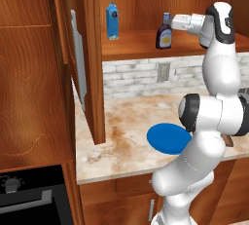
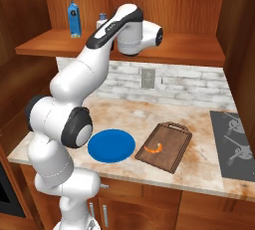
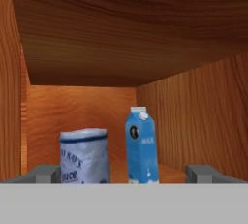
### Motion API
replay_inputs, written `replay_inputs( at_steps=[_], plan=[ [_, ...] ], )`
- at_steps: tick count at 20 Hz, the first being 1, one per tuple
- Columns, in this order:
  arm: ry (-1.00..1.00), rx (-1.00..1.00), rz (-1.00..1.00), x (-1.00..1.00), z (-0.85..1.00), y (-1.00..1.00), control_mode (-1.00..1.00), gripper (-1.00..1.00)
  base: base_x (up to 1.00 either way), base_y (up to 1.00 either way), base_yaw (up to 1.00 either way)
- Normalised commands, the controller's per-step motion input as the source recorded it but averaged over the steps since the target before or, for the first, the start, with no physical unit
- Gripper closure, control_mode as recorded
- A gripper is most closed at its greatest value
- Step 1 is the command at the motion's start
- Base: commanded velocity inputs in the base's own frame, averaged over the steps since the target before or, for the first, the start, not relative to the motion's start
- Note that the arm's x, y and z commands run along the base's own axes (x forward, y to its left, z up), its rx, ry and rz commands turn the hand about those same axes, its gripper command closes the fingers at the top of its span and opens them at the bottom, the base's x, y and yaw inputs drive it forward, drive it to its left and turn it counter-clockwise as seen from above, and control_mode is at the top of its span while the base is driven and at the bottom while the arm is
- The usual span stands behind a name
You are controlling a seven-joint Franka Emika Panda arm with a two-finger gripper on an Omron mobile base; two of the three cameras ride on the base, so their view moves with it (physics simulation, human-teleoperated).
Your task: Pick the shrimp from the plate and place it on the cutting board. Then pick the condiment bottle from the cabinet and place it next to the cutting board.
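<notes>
- The shrimp (image 2: 154,148): small, curled, orange, lying on the cutting board just right of centre in the right base view, toward the board's near left part.
- The cutting board (image 2: 172,139): dark brown, rectangular, raised rim, handle at its far end, lying flat and skewed, just right of the plate.
- The plate (image 2: 111,145): flat, round, bright blue, nothing on it, at lower centre of the right base view.
- The condiment bottle (image 1: 164,35): dark brown-purple, pale cap, light label, upright on the shelf at upper right of the left base view.
- The cabinet (image 1: 92,48): reddish-brown wood, its tall door with a grey handle swung open at the left.
</notes>
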Motion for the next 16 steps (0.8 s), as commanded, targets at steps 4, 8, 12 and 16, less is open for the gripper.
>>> replay_inputs(
  at_steps=[4,8,12,16],
  plan=[
    [0.00,0.00,0.00,0.00,0.00,0.09,-1.00,-1.00,0.00,0.00,0.00],
    [0.00,0.00,0.00,0.00,0.00,0.14,-1.00,-1.00,0.00,0.00,0.00],
    [0.00,0.00,0.00,0.00,0.00,0.16,-1.00,1.00,0.00,0.00,0.00],
    [0.00,0.00,0.00,0.00,0.00,0.07,-1.00,1.00,0.00,0.00,0.00]
  ],
)
